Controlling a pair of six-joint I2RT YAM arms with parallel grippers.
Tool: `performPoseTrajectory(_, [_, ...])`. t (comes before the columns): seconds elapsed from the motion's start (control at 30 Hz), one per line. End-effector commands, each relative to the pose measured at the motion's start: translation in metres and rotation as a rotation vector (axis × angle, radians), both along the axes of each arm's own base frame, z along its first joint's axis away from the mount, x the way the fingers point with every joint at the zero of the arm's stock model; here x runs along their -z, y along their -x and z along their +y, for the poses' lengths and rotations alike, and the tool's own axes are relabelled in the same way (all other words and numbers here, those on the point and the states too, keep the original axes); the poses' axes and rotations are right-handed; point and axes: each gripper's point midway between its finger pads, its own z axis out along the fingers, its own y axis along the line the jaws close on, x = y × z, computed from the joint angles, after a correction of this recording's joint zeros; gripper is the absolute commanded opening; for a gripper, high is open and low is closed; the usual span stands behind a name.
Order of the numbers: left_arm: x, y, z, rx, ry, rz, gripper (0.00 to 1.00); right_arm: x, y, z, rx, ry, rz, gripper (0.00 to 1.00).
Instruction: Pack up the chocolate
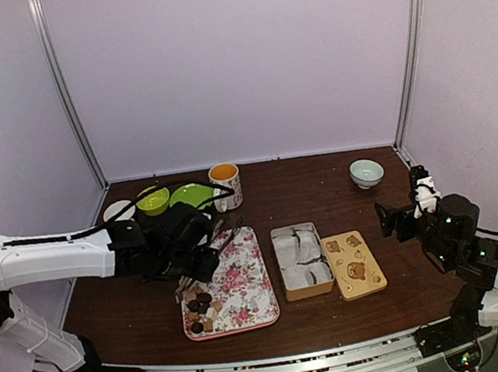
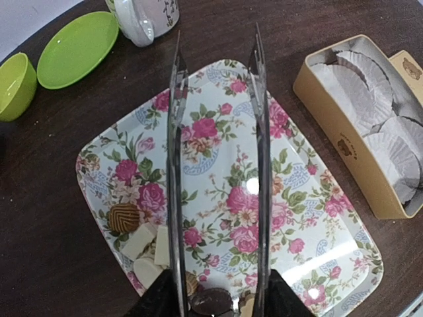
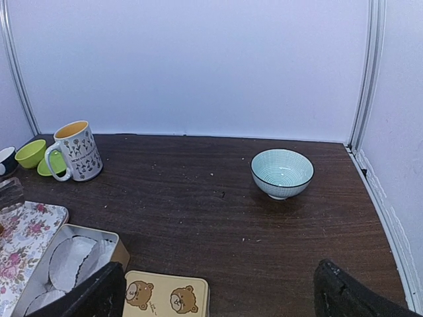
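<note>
The chocolate (image 1: 201, 310) lies in a small heap on the near left corner of a floral tray (image 1: 247, 278). In the left wrist view a ridged brown piece (image 2: 123, 216), pale blocks (image 2: 142, 242) and a dark round piece (image 2: 211, 302) show. My left gripper (image 1: 197, 248) (image 2: 221, 277) hangs just above that heap, shut on long metal tongs (image 2: 175, 165). The tongs' two arms stand apart and point across the tray toward the mug. Right of the tray sits an open tin (image 1: 300, 260) (image 2: 357, 132) lined with white paper cups. My right gripper (image 1: 396, 220) (image 3: 221, 304) is open at the right, holding nothing.
The tin's bear-printed lid (image 1: 354, 264) (image 3: 165, 297) lies beside the tin. At the back stand a mug (image 1: 225, 184), a green bowl (image 1: 153, 199), a green saucer (image 1: 192, 195), a small white dish (image 1: 116, 210) and a pale blue bowl (image 1: 366, 171) (image 3: 282, 173).
</note>
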Motion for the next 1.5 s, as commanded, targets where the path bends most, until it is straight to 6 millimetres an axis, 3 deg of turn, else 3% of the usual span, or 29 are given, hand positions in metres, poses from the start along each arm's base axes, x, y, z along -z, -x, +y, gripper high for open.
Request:
performPoseTrajectory(0.0, [-0.042, 0.001, 0.004, 0.001, 0.054, -0.049, 0.45, 0.0, -0.001, -0.006, 0.034, -0.002, -0.002, 0.99])
performPoseTrajectory(0.17, [-0.069, 0.006, 0.021, -0.022, 0.085, -0.088, 0.47, 0.001, -0.002, -0.01, 0.059, -0.003, 0.002, 0.98])
performPoseTrajectory(0.3, [-0.073, 0.008, 0.04, -0.055, 0.086, -0.073, 0.47, 0.001, -0.003, -0.009, 0.06, 0.0, 0.006, 0.97])
performPoseTrajectory(0.5, [-0.068, 0.023, 0.064, -0.095, 0.071, 0.013, 0.47, 0.0, -0.001, -0.011, 0.059, -0.007, -0.001, 0.96])
performPoseTrajectory(0.73, [-0.063, 0.063, 0.066, 0.002, 0.191, 0.135, 0.45, 0.0, 0.0, -0.011, 0.062, -0.009, -0.002, 0.97])
performPoseTrajectory(0.9, [-0.054, 0.081, 0.082, 0.003, 0.173, 0.191, 0.44, 0.001, -0.001, -0.01, 0.056, -0.002, 0.003, 0.97])
performPoseTrajectory(1.17, [-0.036, 0.09, 0.089, 0.007, 0.138, 0.245, 0.42, 0.0, 0.0, -0.011, 0.056, -0.006, -0.002, 0.97])
performPoseTrajectory(1.47, [-0.022, 0.08, 0.091, -0.014, 0.05, 0.233, 0.42, 0.002, -0.002, -0.012, 0.072, -0.001, 0.015, 0.97])
